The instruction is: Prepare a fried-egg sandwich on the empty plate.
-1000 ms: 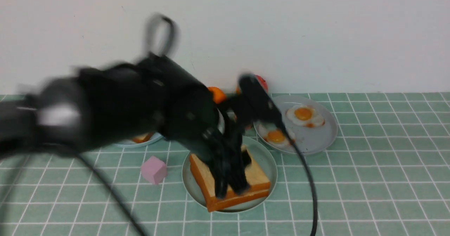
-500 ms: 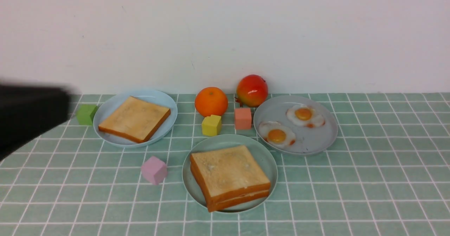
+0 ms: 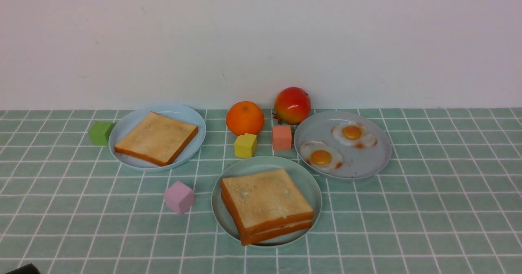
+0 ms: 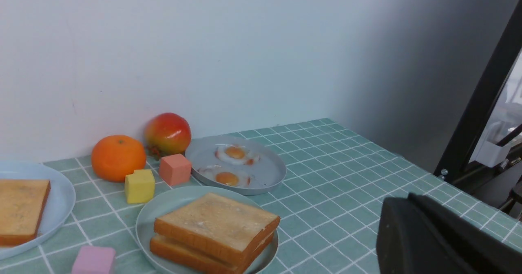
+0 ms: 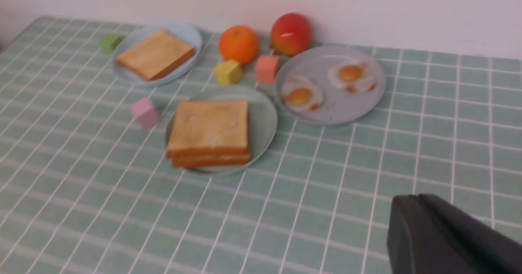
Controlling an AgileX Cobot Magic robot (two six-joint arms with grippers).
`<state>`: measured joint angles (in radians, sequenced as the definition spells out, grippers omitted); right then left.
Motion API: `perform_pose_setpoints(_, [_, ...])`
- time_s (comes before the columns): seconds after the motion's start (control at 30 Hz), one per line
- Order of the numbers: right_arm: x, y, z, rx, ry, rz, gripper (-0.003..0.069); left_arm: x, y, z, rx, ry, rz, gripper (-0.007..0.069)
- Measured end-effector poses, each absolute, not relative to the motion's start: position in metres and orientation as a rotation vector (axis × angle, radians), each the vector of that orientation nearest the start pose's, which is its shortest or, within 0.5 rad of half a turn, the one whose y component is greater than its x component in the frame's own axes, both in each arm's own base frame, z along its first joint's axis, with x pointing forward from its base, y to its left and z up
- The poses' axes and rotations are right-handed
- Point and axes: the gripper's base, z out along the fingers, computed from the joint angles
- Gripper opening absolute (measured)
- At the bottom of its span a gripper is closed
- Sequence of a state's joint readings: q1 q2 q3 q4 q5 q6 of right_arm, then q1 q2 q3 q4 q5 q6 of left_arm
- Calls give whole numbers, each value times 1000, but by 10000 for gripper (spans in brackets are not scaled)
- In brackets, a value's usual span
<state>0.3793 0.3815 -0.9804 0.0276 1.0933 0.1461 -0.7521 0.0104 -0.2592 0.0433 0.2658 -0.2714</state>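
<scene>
Toast on toast with a thin pale layer between: the fried-egg sandwich [image 3: 266,204] sits on the mint-green plate [image 3: 308,184] at the near middle of the table [image 3: 428,208], and from where I sit the job looks finished. I judge nothing is left beyond parking the arms. One single toast slice [image 3: 156,137] lies on the pale blue plate [image 3: 126,127] to the left, and two fried eggs [image 3: 322,156] lie on the grey plate [image 3: 367,164] to the right, neither of which I need. An orange [image 3: 245,118], a red fruit [image 3: 292,104] and small coloured cubes stand between and around the plates, none touching the sandwich.

My left hand [image 4: 440,237] is pulled well clear of the plates, closed tight with nothing in it; its wrist view shows only its dark tip low in the corner. My right hand [image 5: 444,237] is likewise well apart from the food, fingers together and empty.
</scene>
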Motion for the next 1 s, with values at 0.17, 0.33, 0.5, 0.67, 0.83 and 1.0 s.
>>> perform_pose_setpoints(0.17, [36,15,377,-135,1942,426,1,29,-25,270,401,1546,-763,-14])
perform_pose_setpoints(0.33, [50,21,348,-110,1994,433,1,29,-25,268,406,1567,-756,-13])
perform_pose_setpoints(0.5, [57,23,315,-110,2100,408,3,29,-25,268,405,1570,-756,-13])
perform_pose_setpoints(0.67, [58,17,293,-92,2110,304,0,29,-25,268,405,1574,-755,-13])
perform_pose_setpoints(0.83, [52,6,254,-8,1929,158,-15,29,-25,268,405,1574,-755,-13])
perform_pose_setpoints(1.0, [51,4,194,22,1846,90,-15,29,-25,268,405,1574,-755,-10])
